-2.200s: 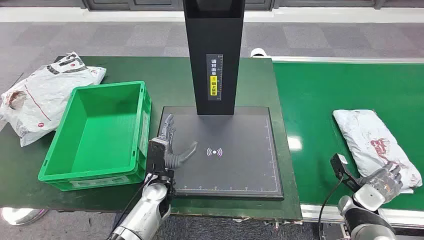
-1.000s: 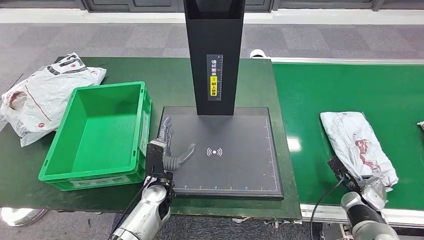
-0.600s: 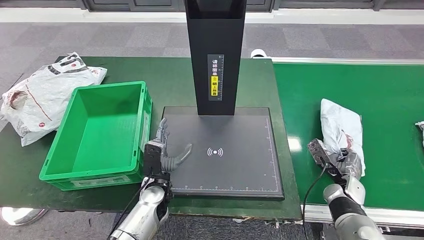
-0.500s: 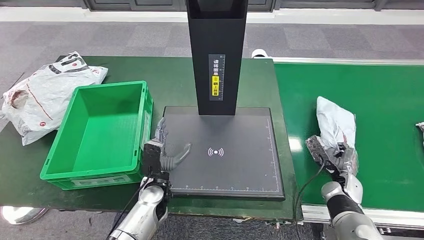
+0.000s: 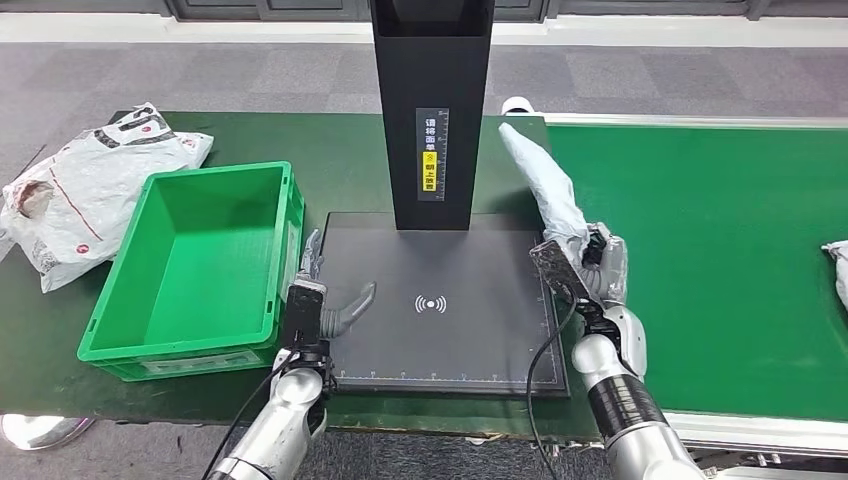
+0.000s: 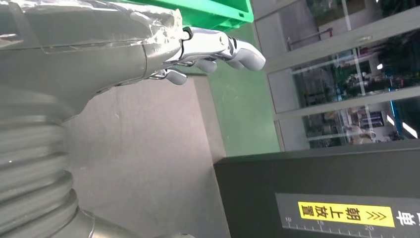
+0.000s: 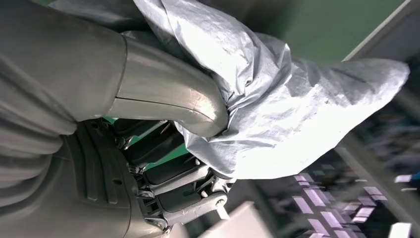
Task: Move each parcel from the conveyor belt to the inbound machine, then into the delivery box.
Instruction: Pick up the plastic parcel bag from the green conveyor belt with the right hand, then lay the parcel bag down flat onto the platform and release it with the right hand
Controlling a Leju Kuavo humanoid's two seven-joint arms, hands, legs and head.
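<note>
My right hand (image 5: pixel 598 268) grips a grey plastic parcel (image 5: pixel 541 181) by its near end and holds it up in the air at the right edge of the inbound machine's dark plate (image 5: pixel 470 340). In the right wrist view the thumb and fingers of the right hand (image 7: pixel 163 144) close around the crumpled parcel (image 7: pixel 277 99). My left hand (image 5: pixel 325 300) hovers with fingers spread over the plate's left edge, next to the green delivery box (image 5: pixel 118 310), holding nothing. The left hand's fingers (image 6: pixel 218 49) point past the box rim.
The machine's black column (image 5: pixel 430 110) rises behind the plate. Two white parcels (image 5: pixel 85 185) lie left of the box on the green table. Another parcel (image 5: pixel 836 265) shows at the conveyor belt's (image 5: pixel 720 250) right edge.
My right hand closed on the parcel on the belt, lifted it and carried it left to the plate's right edge. The left hand barely moved. A new parcel came in at the belt's right edge.
</note>
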